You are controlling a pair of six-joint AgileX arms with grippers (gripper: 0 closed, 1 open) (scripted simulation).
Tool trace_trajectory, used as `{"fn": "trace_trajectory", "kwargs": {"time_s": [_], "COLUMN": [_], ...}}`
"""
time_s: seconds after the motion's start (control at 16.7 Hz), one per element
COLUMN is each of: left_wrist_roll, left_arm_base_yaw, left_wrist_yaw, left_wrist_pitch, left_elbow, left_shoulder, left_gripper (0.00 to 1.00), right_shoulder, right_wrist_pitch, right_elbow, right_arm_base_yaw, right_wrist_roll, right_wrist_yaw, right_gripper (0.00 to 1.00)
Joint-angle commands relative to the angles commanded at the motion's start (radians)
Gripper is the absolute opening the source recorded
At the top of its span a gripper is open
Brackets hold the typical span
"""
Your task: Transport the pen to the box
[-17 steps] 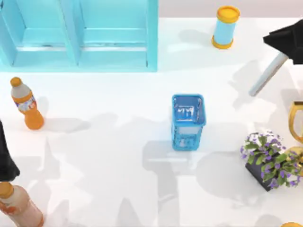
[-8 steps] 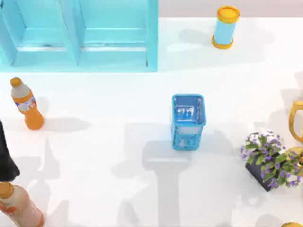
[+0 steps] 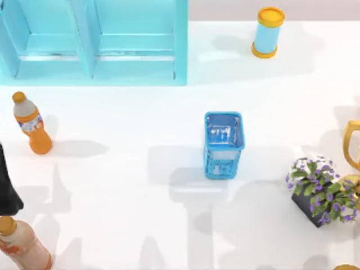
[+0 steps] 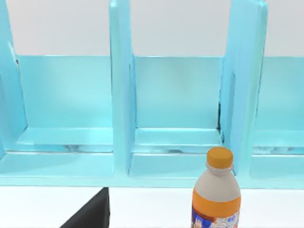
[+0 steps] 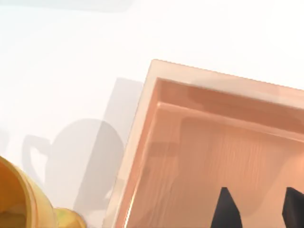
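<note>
The right tool (image 5: 259, 211), moved off the far right of the tabletop (image 3: 140, 124), is now held wide above the box (image 5: 213, 95). The pen's place cannot be told, so delivery is unconfirmed. The left arm (image 3: 7, 185) is parked.

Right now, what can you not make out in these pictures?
- Pen: I cannot tell where it lies.
- Right claw, above the box: cut by the right wrist view's lower edge; its tips stand apart.
- The box: cut off by that view's right and lower edges.
- Left arm: cut by the top view's left edge.
</note>
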Motion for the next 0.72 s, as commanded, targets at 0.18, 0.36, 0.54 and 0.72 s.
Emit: {"fn": "trace_trajectory", "kwargs": {"time_s": [0.18, 0.36, 0.54, 0.72], "left_wrist_roll": [0.0, 0.0, 0.0, 0.0], "left_arm_base_yaw": [0.0, 0.0, 0.0, 0.0], "left_wrist_yaw": [0.0, 0.0, 0.0, 0.0], "left_wrist_pitch": [0.0, 0.0, 0.0, 0.0], "left_elbow": [0.0, 0.0, 0.0, 0.0], "left_shoulder": [0.0, 0.0, 0.0, 0.0], "left_gripper": [1.0, 1.0, 1.0, 1.0], "right_shoulder": [0.004, 0.007, 0.013, 0.023], "right_wrist_pitch": [0.005, 0.077, 0.212, 0.283], "right_elbow": [-0.001, -0.066, -0.162, -0.23], "right_arm_base_yaw": [0.006, 0.024, 0.039, 0.057], "right_wrist_roll": [0.003, 0.021, 0.039, 0.056], "right_wrist_yaw": [0.0, 0.013, 0.024, 0.034], "right_gripper": [0.0, 0.0, 0.0, 0.0]}}
